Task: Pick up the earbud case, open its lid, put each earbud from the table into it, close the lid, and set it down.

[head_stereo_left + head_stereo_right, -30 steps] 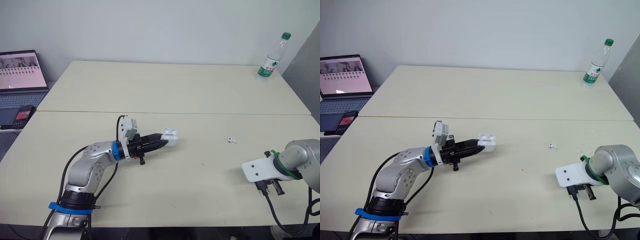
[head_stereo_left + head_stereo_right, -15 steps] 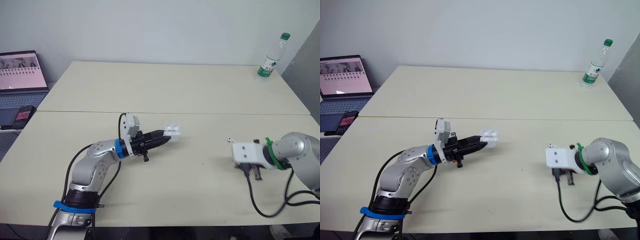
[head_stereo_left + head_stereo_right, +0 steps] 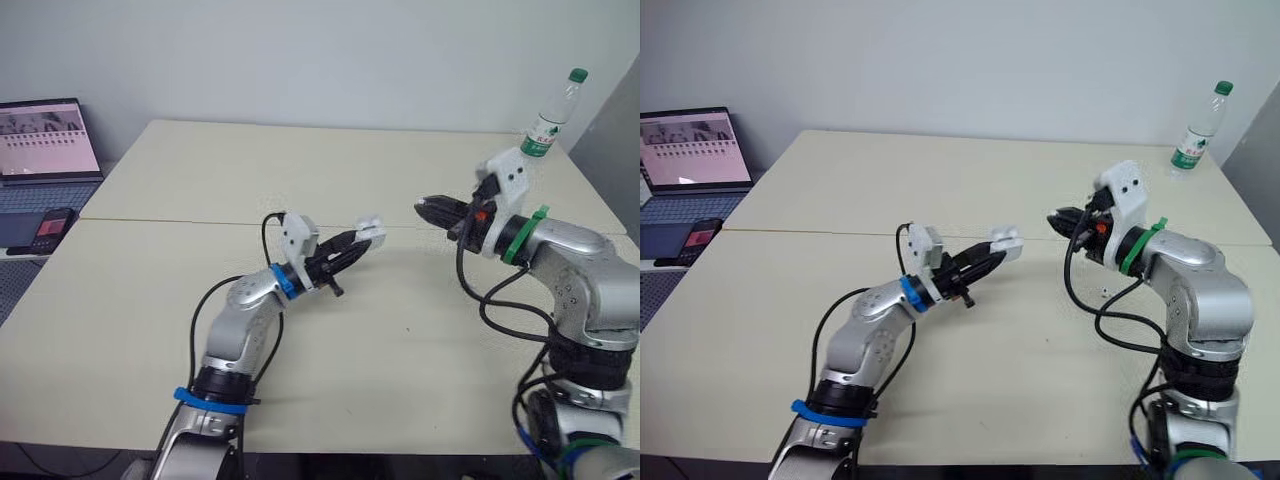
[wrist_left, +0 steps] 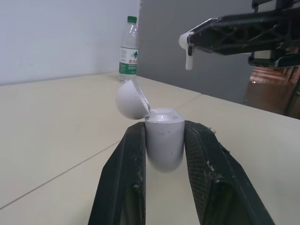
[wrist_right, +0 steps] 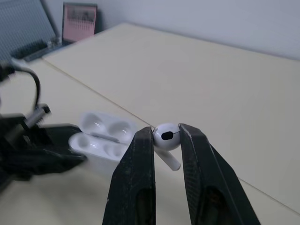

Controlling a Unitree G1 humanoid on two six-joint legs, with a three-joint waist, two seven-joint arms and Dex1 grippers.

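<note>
- Left gripper [image 3: 358, 242]: I see its two black fingers clamped on the sides of the one earbud case [image 4: 163, 136], holding it in the air above the middle of the tabletop [image 3: 300, 170].
- Its lid [image 4: 131, 99] stands open, hinged back to one side. From the right wrist view I look into two wells in the case body, but I cannot tell whether either is filled.
- Right gripper [image 3: 425, 209]: its fingers are pinched on one white earbud [image 5: 166, 135], gripped by the round head with the stem hanging down below it.
- It is raised off the tabletop too, and its tips point toward the case. Earbud and case are near each other but not touching.
- I count one earbud for certain, the one in the right gripper.
- One water bottle [image 3: 550, 118] with a green cap stands upright at the far right corner.
- One laptop [image 3: 45, 140] and one phone [image 3: 50, 228] lie beyond the left edge.
</note>
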